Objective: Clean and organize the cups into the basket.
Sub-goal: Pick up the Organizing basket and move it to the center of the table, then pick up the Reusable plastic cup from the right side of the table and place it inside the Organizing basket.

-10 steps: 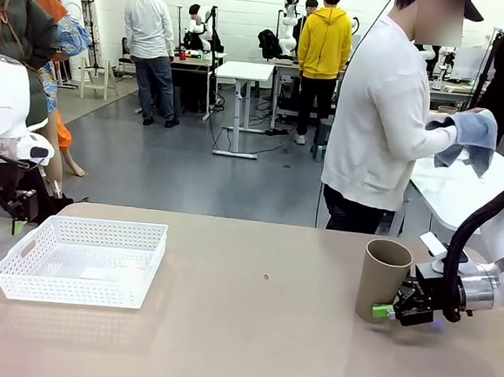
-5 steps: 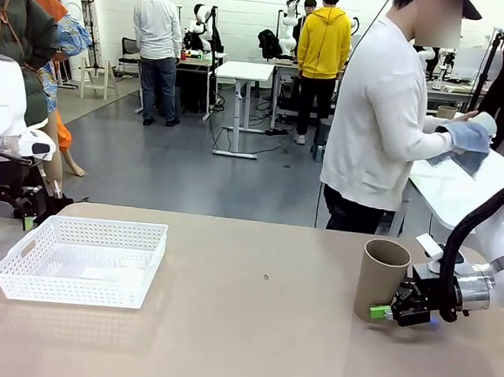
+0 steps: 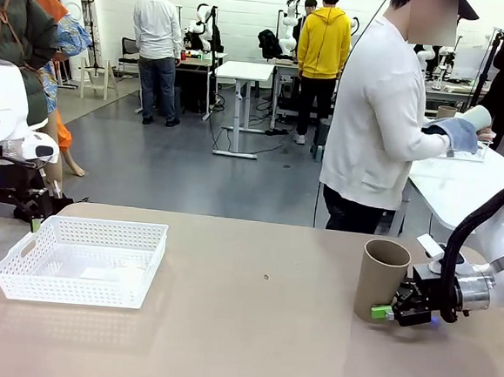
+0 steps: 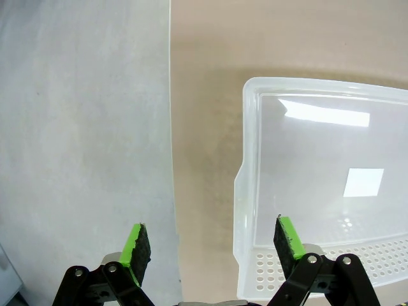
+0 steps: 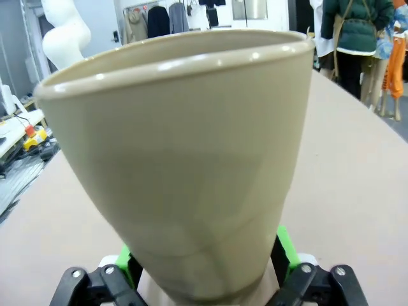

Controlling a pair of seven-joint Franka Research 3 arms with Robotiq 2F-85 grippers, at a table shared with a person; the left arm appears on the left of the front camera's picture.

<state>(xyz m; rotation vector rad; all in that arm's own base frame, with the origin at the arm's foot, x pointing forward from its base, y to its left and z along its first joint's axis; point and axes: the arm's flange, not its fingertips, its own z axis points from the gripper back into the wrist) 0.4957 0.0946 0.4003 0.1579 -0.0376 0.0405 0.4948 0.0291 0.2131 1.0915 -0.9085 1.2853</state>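
tan and glossy, the cup (image 3: 381,277) stands upright on the table, its narrow base between the fingers of the right gripper (image 3: 385,312). those fingers are spread wide on either side of it, with no squeeze evident. the white basket (image 3: 83,221) lies well away from this gripper, across the table, beside the left gripper (image 4: 210,233), whose pads are apart with nothing between them, hovering by the basket's left rim.

to do this step well, i judge the right fingers should close low and square on the cup's taper, gently, so it neither tips nor slides upward out of the pads, then lift clear before travelling.

compared with a second ago, cup and basket have not moved and the right gripper has barely shifted. the person's cloth (image 3: 455,133) now wraps closer around a pale cup (image 3: 478,117).
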